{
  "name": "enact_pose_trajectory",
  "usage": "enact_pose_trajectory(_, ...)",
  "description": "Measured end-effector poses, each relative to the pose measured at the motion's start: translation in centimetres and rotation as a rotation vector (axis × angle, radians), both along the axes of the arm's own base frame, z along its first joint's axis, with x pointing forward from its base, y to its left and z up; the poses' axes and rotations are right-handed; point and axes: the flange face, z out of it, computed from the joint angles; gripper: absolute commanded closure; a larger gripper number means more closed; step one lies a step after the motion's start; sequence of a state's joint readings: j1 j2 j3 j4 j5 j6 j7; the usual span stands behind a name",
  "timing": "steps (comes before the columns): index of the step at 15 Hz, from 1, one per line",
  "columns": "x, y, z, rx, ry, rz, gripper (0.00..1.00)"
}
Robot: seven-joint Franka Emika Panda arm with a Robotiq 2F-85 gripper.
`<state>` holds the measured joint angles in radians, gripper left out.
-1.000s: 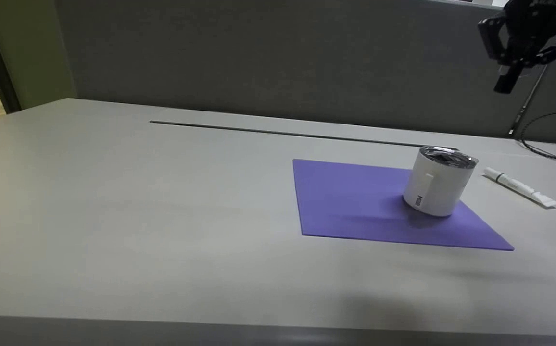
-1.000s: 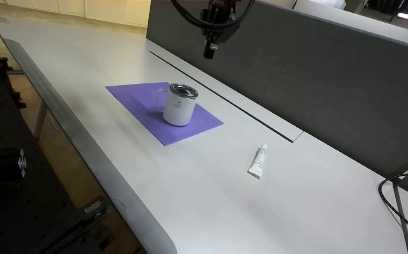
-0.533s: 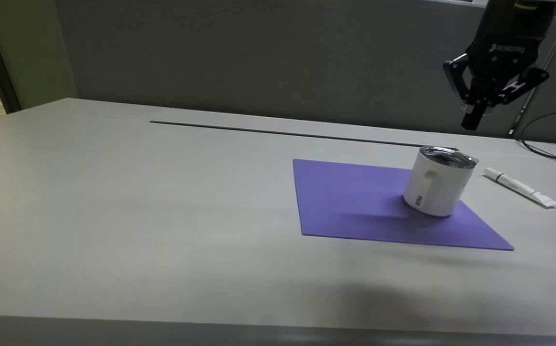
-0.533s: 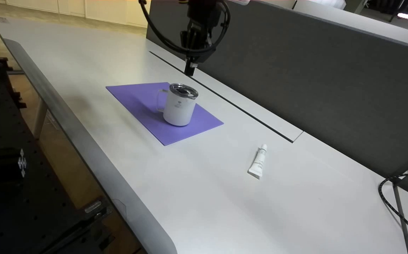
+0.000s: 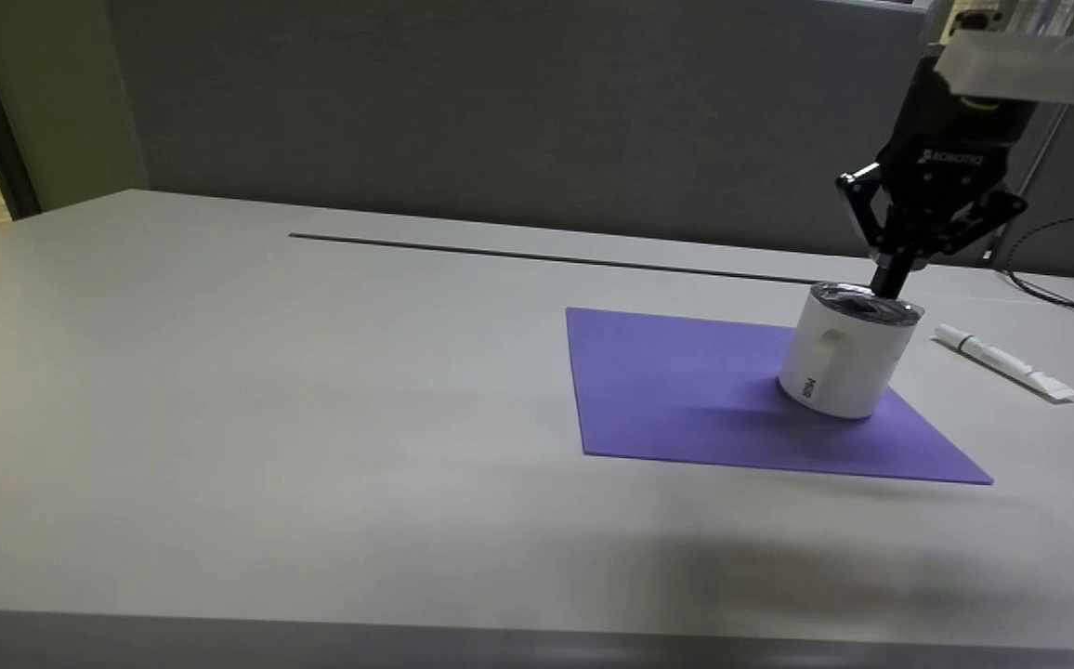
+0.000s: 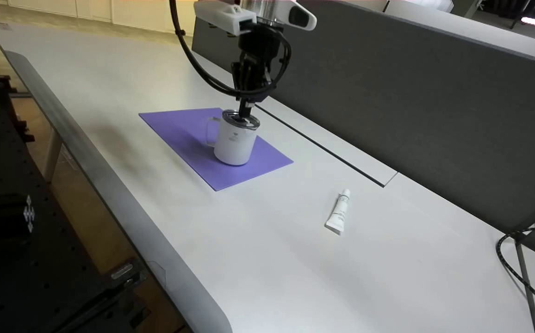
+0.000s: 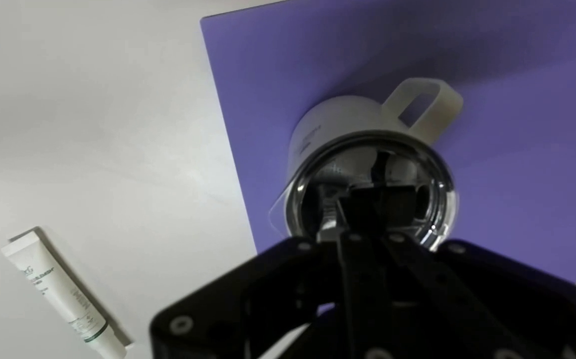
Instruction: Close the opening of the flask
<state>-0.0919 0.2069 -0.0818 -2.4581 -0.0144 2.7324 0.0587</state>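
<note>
The flask, a squat white mug (image 5: pixel 839 367) with a handle, stands upright on a purple mat in both exterior views (image 6: pixel 234 145). In the wrist view (image 7: pixel 348 115) its handle points to the upper right. Its opening is the round top with a silvery-grey rim and a clear, shiny lid (image 5: pixel 836 299), which also shows in the wrist view (image 7: pixel 350 162). My gripper (image 5: pixel 888 283) is shut, its fingertips together, pointing down at the lid (image 6: pixel 245 113). The tips look at or touching the lid; exact contact is unclear. In the wrist view the fingers (image 7: pixel 378 207) cover the lid's middle.
The purple mat (image 5: pixel 658 390) lies flat under the flask. A white tube (image 6: pixel 339 212) lies on the table beside the mat, also in the wrist view (image 7: pixel 64 289). A dark partition (image 5: pixel 500 111) stands along the back edge. A black cable (image 6: pixel 533 286) lies at the far end.
My gripper has come down from above and beside the flask to its lid, staying shut. The flask, mat and tube have not moved.
</note>
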Motion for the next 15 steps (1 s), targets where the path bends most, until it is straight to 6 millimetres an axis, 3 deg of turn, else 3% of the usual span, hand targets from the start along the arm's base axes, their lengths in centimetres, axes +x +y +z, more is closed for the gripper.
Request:
enact_pose_trajectory(4, 0.14, 0.11, -1.28, -0.006, -0.024, 0.005, 1.0)
enact_pose_trajectory(15, 0.15, 0.1, -1.25, 0.022, -0.024, -0.048, 1.0)
